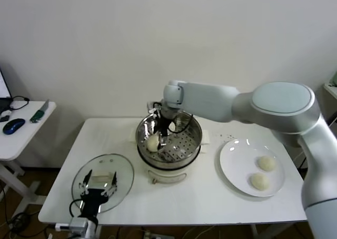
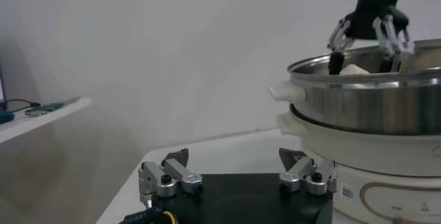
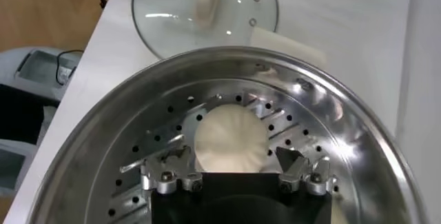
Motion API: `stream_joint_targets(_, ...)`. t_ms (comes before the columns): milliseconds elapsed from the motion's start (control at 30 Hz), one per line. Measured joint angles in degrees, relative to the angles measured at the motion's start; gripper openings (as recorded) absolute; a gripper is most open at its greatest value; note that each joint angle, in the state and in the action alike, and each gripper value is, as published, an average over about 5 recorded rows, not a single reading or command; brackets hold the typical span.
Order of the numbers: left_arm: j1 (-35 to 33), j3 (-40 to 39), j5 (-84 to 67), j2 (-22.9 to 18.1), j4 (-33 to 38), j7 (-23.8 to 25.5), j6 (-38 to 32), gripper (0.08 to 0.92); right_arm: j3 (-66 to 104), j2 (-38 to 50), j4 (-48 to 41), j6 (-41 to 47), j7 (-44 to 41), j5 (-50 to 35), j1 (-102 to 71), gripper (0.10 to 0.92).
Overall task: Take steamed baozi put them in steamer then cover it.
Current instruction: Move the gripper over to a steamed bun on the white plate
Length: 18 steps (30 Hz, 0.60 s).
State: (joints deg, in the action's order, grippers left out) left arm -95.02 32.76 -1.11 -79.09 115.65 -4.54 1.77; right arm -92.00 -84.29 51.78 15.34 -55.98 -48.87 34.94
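Right end effector [image 1: 162, 135] hangs wide-open inside the shiny perforated steel steamer [image 1: 192, 124], a cream-white round bun [image 1: 152, 142] resting released beneath; left end effector [image 1: 98, 185], also wide, waits over the clear glass lid [image 1: 122, 168].

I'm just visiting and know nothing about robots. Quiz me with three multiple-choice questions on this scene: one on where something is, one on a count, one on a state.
1. Where is the glass lid?
A. on the steamer
B. flat on the table, by the left gripper
C. on the plate

2. How many baozi lie on the white plate?
A. two
B. none
C. four

3. How does the right gripper stand?
A. shut on a baozi
B. shut on the lid
C. open above a baozi

Answers:
1 B: it lies left of the steamer.
2 A: baozi and baozi.
3 C: its fingers stand apart over the baozi in the steamer.
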Motion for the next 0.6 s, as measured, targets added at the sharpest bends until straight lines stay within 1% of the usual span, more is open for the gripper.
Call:
stream_joint_targets(133, -0.1, 0.2, 0.0, 0.1, 0.1, -0.2, 0.0, 0.823, -0.3, 2.9, 2.1, -0.6, -0.9, 0.4, 2.9, 0.823)
stream_joint_targets(267, 0.0, 0.2, -0.1, 0.1, 0.1, -0.7, 0.0, 0.823, -0.6, 7.6, 5.6, -1.5, -2.0, 1.8, 6.2, 0.823)
stream_joint_targets(600, 0.0, 0.1, 0.1, 0.3, -0.1, -1.0, -0.1, 0.823, -1.9, 25.0, 18.5, -2.4, -3.3, 10.5, 10.7, 0.823)
